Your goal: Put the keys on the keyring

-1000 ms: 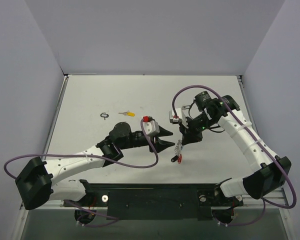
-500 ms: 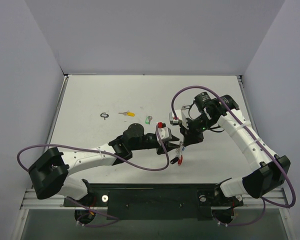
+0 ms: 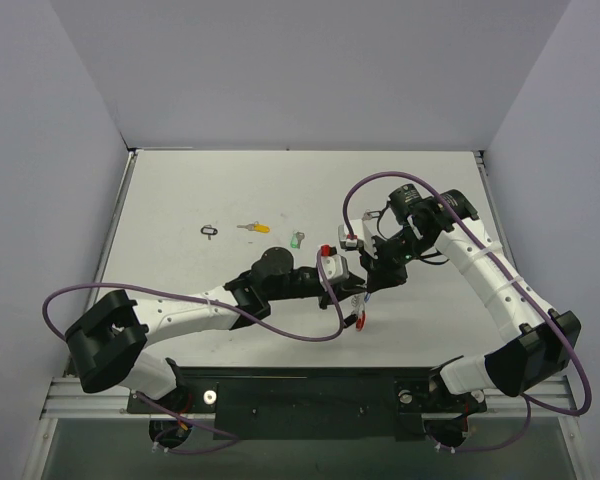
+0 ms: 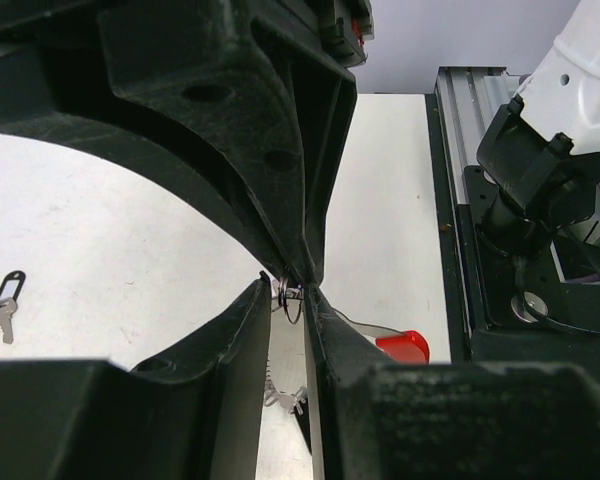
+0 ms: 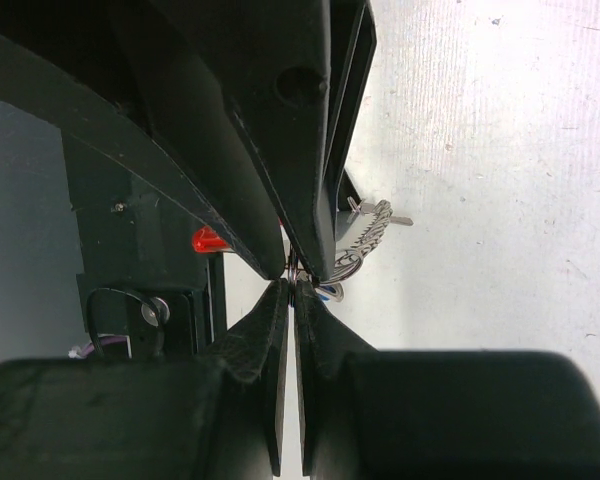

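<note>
Though both jaws crowd the keyring (image 3: 359, 303), table (image 3: 200, 180) edges lie well away.

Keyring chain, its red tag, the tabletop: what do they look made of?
Silver beaded-chain keyring: looks metal, bright glints on the links. Red curved tag: likely plastic, smooth, even colour. White tabletop: matte, finely speckled and scuffed; painted board or laminate, cannot tell which.

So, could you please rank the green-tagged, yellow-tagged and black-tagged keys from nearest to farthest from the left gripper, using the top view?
1. Green-tagged key, just up and left of the left gripper.
2. Yellow-tagged key, farther left.
3. Black-tagged key, farthest left.
</note>
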Robot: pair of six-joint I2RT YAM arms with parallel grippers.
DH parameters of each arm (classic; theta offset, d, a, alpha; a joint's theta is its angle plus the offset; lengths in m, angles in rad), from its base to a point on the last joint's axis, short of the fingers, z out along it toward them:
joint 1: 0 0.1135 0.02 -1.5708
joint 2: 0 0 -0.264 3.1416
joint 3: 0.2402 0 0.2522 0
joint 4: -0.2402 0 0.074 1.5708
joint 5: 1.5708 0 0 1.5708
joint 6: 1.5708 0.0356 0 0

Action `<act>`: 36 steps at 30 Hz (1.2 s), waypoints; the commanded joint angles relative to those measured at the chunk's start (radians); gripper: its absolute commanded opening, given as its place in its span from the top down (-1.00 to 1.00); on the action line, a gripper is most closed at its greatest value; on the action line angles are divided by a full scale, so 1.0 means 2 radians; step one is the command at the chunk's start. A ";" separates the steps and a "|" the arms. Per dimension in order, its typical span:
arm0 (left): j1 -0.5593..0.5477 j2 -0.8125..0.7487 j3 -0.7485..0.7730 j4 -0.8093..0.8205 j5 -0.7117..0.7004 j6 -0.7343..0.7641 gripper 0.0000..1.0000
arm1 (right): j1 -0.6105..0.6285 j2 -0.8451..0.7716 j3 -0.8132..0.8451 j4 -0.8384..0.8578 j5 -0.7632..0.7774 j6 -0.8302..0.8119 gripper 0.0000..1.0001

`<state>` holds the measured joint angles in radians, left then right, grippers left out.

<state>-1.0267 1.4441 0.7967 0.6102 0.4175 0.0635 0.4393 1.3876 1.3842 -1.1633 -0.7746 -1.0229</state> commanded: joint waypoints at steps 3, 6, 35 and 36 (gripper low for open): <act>-0.003 0.000 0.023 0.030 -0.003 -0.001 0.43 | -0.001 -0.002 0.011 -0.024 -0.021 -0.005 1.00; -0.003 -0.003 0.021 0.034 -0.004 -0.001 0.48 | -0.001 -0.003 0.011 -0.025 -0.021 -0.005 1.00; -0.002 -0.007 -0.119 0.492 -0.157 -0.208 1.00 | -0.107 -0.060 -0.015 -0.020 -0.228 -0.028 0.21; -0.003 -0.006 -0.118 0.496 -0.164 -0.214 1.00 | -0.107 -0.061 -0.014 -0.020 -0.230 -0.028 0.21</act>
<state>-1.0286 1.4181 0.5529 1.1797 0.1783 -0.2634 0.2295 1.2804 1.3697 -1.1698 -1.1015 -1.0538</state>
